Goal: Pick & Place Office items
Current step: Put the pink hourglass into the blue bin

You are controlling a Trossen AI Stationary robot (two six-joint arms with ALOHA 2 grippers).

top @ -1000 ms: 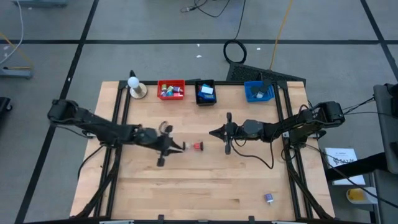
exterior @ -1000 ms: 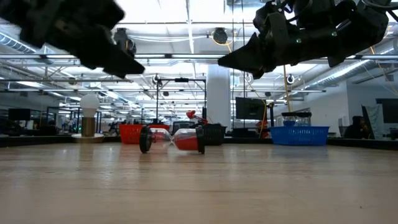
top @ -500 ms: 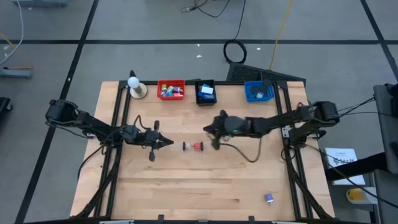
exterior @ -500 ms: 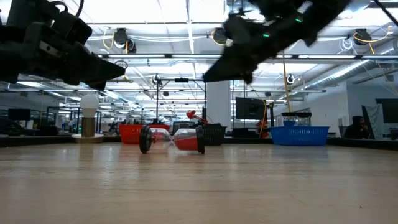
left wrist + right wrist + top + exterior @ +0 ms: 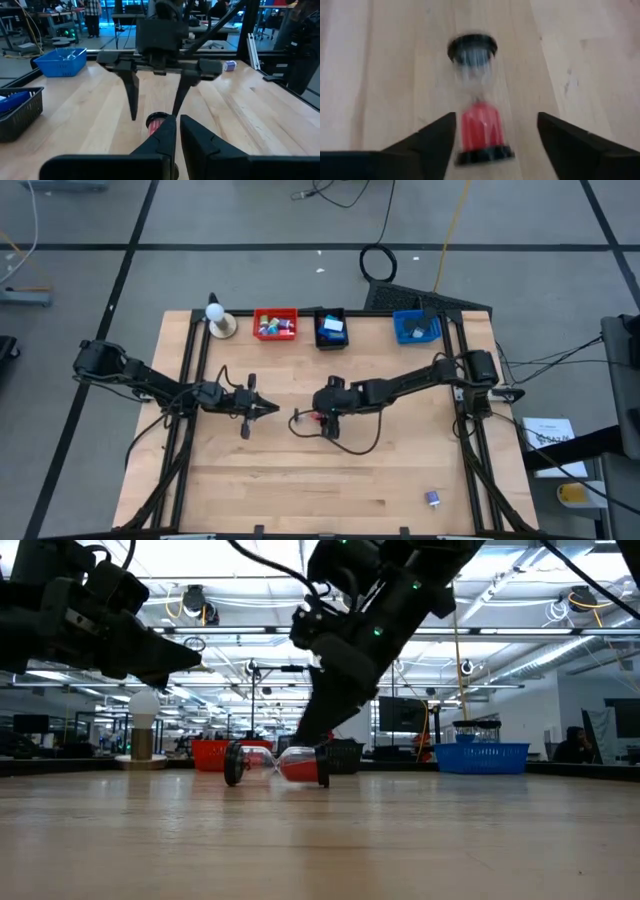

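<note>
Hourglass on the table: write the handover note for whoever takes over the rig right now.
Right gripper: jaws open, straddling the red-sand hourglass lying on its side mid-table, not yet closed on it.
Left gripper: jaws shut, empty, hovering just left of the hourglass.
Done: small items sit in the red bin, black bin and blue bin.
Left: grasp and place the hourglass; a small piece waits near the table's front right corner.

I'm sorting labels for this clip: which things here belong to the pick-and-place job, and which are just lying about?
Job:
- sand timer, lying on its side
- right gripper, open over it
- red bin
- black bin
- blue bin

Lying about:
- white ball on tan base
- small piece near the table's front edge
</note>
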